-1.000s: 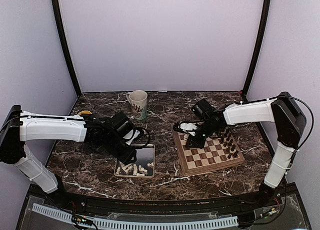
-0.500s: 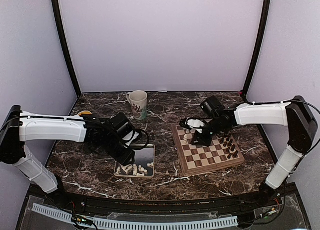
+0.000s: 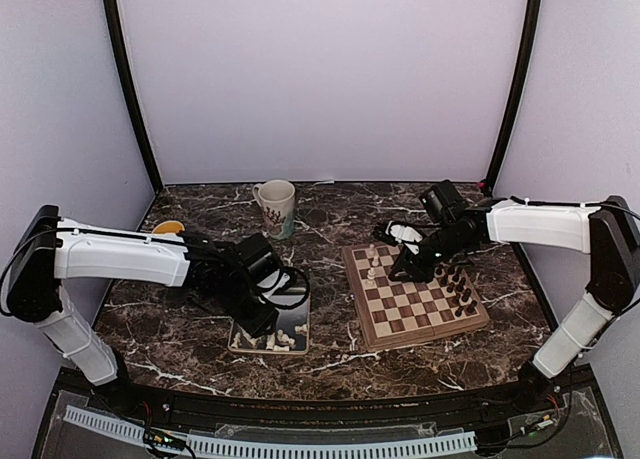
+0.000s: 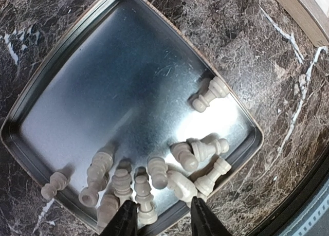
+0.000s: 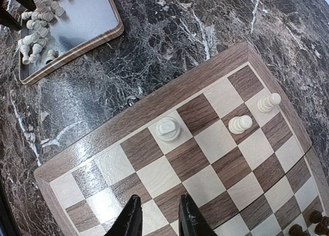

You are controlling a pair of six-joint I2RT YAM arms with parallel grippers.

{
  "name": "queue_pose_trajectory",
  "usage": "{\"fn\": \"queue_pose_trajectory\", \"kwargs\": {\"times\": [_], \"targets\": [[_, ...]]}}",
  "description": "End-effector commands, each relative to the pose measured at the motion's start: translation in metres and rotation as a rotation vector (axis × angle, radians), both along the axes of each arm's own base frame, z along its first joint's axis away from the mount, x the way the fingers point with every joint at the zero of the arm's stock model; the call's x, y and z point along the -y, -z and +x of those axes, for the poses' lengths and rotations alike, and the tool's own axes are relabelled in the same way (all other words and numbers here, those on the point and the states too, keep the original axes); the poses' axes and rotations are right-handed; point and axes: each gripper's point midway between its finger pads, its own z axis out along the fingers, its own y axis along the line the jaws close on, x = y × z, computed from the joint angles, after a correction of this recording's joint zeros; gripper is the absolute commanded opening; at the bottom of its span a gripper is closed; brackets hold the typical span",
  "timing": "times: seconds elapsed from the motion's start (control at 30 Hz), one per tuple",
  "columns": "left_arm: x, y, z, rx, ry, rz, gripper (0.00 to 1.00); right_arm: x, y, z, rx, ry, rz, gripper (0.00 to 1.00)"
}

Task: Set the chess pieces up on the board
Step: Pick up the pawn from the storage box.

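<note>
Chess pieces: most of the cream figures lie on their sides in a silver tray, bunched along one edge, with one lying apart near the adjoining edge. Three more cream figures stand upright on the board, in the squares near one corner, on the side facing the tray. In the top view these sit along the board's left side toward the far end; dark pieces occupy its right side. Left gripper hangs over the bunched figures, fingers apart and clamping nothing; one figure lies below the gap, contact cannot be judged. Right gripper is over the board, fingers parted a little, only bare squares visible between them, nothing held. Tray and board rest apart on the dark marble table. A cream mug stands behind the tray.
</note>
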Motion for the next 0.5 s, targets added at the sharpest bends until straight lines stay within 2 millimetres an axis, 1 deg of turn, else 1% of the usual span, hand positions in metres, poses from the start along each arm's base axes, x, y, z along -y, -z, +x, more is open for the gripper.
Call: {"fn": "queue_pose_trajectory", "kwargs": {"times": [0.0, 0.17, 0.47], "targets": [[0.012, -0.003, 0.01, 0.028, 0.03, 0.004, 0.38, 0.001, -0.003, -0.005, -0.009, -0.016, 0.019, 0.26], [0.02, 0.004, 0.011, 0.014, 0.047, 0.003, 0.38, 0.002, -0.001, -0.003, -0.007, -0.01, 0.011, 0.26], [0.023, 0.023, 0.01, -0.019, 0.059, 0.031, 0.34, 0.003, 0.004, -0.002, -0.015, -0.008, -0.001, 0.26]]}}
